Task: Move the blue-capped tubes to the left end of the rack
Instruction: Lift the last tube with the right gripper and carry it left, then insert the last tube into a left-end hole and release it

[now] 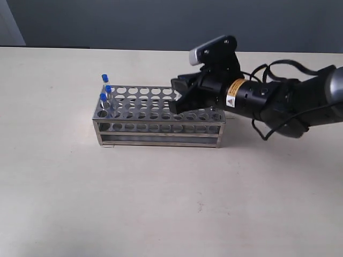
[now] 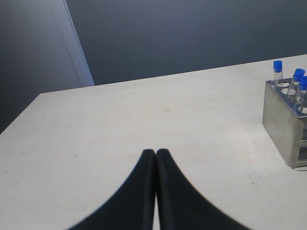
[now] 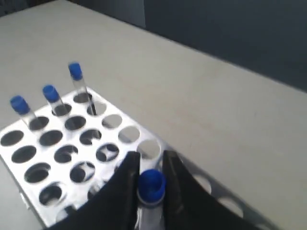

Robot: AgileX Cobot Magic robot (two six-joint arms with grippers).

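Left gripper (image 2: 156, 153): seen only in its own wrist view; the two black fingers are pressed together with nothing between them, hanging above bare table (image 2: 120, 120), well apart from the rack's end.
Table: pale and matte, carrying the rack near its middle in the exterior view.
Blue-capped tubes (image 1: 107, 90): three stand upright in holes at the far left end of the rack, lined up front to back, caps well above the top plate.
Rack (image 1: 158, 134): shiny steel with tiered perforated plates, lying lengthwise across the exterior view; the holes between the three tubes and the right gripper are open.
Right gripper (image 1: 178, 96): poised over the right half of the rack, toward its back rows, with its fingers closed around a tube just under the cap.
Fourth tube (image 3: 151, 184): pinched between the right gripper's fingers, blue cap showing between them; whether its lower end sits in a hole cannot be told.
Right arm (image 1: 278, 101): black, reaching in from the right edge, cables looping over it.
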